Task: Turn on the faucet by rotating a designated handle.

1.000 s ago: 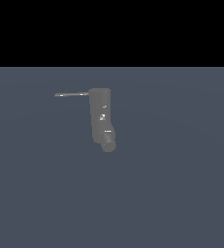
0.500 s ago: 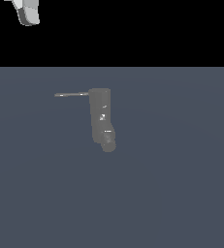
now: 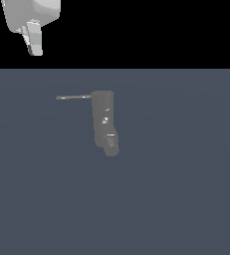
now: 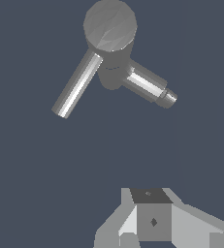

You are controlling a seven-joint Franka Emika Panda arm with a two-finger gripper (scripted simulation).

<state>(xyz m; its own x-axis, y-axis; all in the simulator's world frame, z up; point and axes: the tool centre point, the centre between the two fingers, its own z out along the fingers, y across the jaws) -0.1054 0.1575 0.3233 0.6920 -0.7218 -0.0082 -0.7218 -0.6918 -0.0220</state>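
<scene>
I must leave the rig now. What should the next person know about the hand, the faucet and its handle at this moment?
Hand: at the exterior view's upper left corner, far from the faucet, holding nothing; open or shut cannot be told.
Faucet: dark column on the grey floor.
Handle: thin rod sticking out from the column's top toward the exterior view's left. Nothing touches it.
Done: only the approach is under way.
Left: reach the handle, push it round to turn the faucet on.

Grey faucet, thin handle projecting sideways
</scene>
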